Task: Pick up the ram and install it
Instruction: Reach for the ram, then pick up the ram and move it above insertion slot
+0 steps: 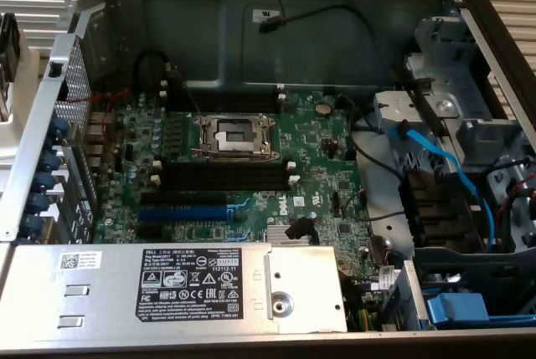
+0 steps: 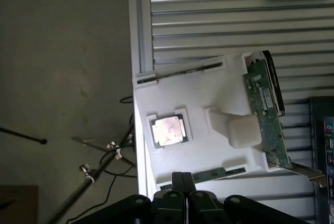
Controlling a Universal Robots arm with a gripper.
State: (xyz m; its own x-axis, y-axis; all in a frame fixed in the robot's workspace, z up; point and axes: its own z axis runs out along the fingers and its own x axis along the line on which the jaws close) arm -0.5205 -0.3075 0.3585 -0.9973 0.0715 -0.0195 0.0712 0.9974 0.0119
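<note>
— Where is the ram?
— The ram [image 2: 211, 173] stands on edge in a narrow groove along one side of a white holder [image 2: 209, 98], the side closest to the gripper [image 2: 181, 178].
— What does it look like?
— Long, thin, flat and dark green. It is seen almost edge-on, so only a sliver of its face shows. Chips or a label are too small to tell.
— And the jaws?
— Closed, with the two black fingertips pressed together and nothing visible between them. In the wrist view they overlap one end of the strip. Whether they touch it I cannot tell.
— What else is in the holder?
— A second strip [image 2: 180, 71], about as long but darker, sits in a groove along the opposite side. Between the two, a square processor chip [image 2: 168, 130] rests in a recess. A green expansion card [image 2: 266, 109] with a metal bracket stands along a third side. The holder rests on a ribbed metal surface [image 2: 219, 20].
— And the computer?
— In the exterior view the case [image 1: 276, 24] lies open with the motherboard [image 1: 327, 150] facing up. Long black slots [image 1: 226, 176] with white end clips run beside the processor socket [image 1: 233, 135]. A blue slot [image 1: 180, 211] lies just past them, toward the power supply [image 1: 167, 288].
</note>
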